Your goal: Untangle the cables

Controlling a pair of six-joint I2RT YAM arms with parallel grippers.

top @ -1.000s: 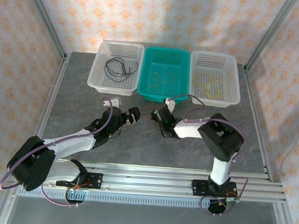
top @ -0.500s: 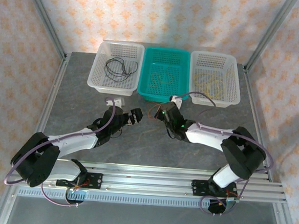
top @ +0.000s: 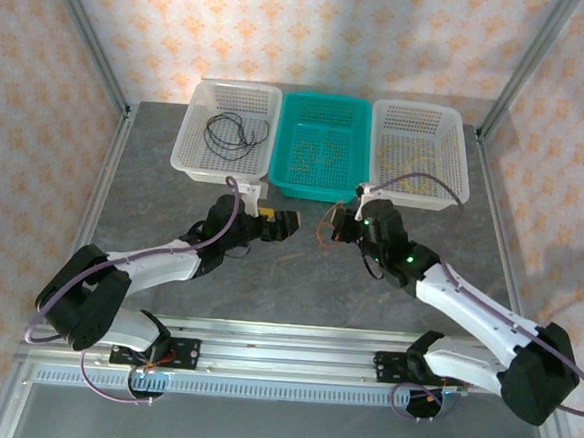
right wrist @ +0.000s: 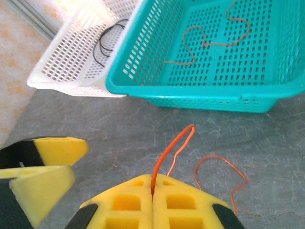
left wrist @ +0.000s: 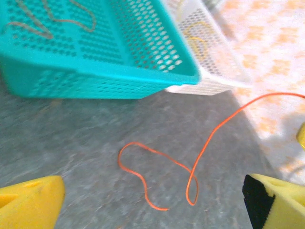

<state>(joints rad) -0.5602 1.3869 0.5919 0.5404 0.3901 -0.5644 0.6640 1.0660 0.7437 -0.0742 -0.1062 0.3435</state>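
Your desk [top: 169, 261] carries three baskets in a row along its far side; take the teal basket [top: 304, 187] in the middle as your mark. The left white basket [top: 215, 174] beside it holds a black cable [top: 228, 134]. The right white basket [top: 444, 197] holds yellow cable [top: 416, 173], and the teal one has thin brownish cable [top: 317, 153] on its floor. The sorting looks nearly done; what remains is the orange cable [right wrist: 167, 151] on the bare desk just in front of the teal basket's near wall.

Both pincers sit in front of that wall, facing each other. Your right pincer [right wrist: 153, 193] is clamped fully shut on the orange cable, pinching it at a bend, so a short loop rises from the fingertips toward the teal basket. Your left pincer [top: 283, 221] stands wide open with nothing in it, just beside the slack.

That slack lies in loose curls and crosses itself once. To do this step well:

- Close the left pincer on the free tail beyond the crossing, not on the crossing itself.
- Draw the two pincers apart along the teal basket's near wall until the curl opens.
- Move slowly, because so thin a wire could slip from the pads.
- Lift high enough that the tail clears the rim.
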